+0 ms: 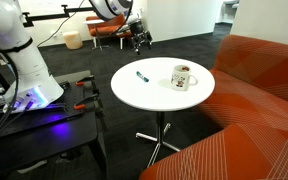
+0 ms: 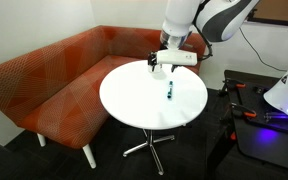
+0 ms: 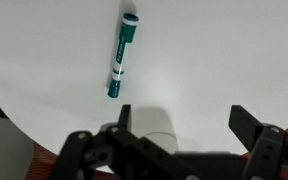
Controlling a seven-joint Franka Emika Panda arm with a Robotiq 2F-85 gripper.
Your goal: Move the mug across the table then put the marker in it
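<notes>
The white mug point(image 1: 181, 77) with a dark print stands on the round white table point(image 1: 154, 95), on the side near the orange couch. The blue marker point(image 1: 141, 75) lies flat beside it, apart from it; it also shows in the other exterior view point(image 2: 169, 90) and in the wrist view point(image 3: 122, 55). My gripper point(image 3: 184, 118) is open and empty and hovers above the table point(image 2: 144, 105). In the wrist view the mug point(image 3: 152, 125) shows as a blurred white shape close to one finger. The gripper point(image 2: 157, 64) hides the mug in the other exterior view. The mug shows in this exterior view.
An orange couch point(image 1: 269, 90) wraps round the table's far side point(image 2: 54, 80). The robot's dark stand with orange clamps point(image 1: 44, 110) is beside the table point(image 2: 269, 120). Chairs point(image 1: 104, 30) stand far back on the carpet.
</notes>
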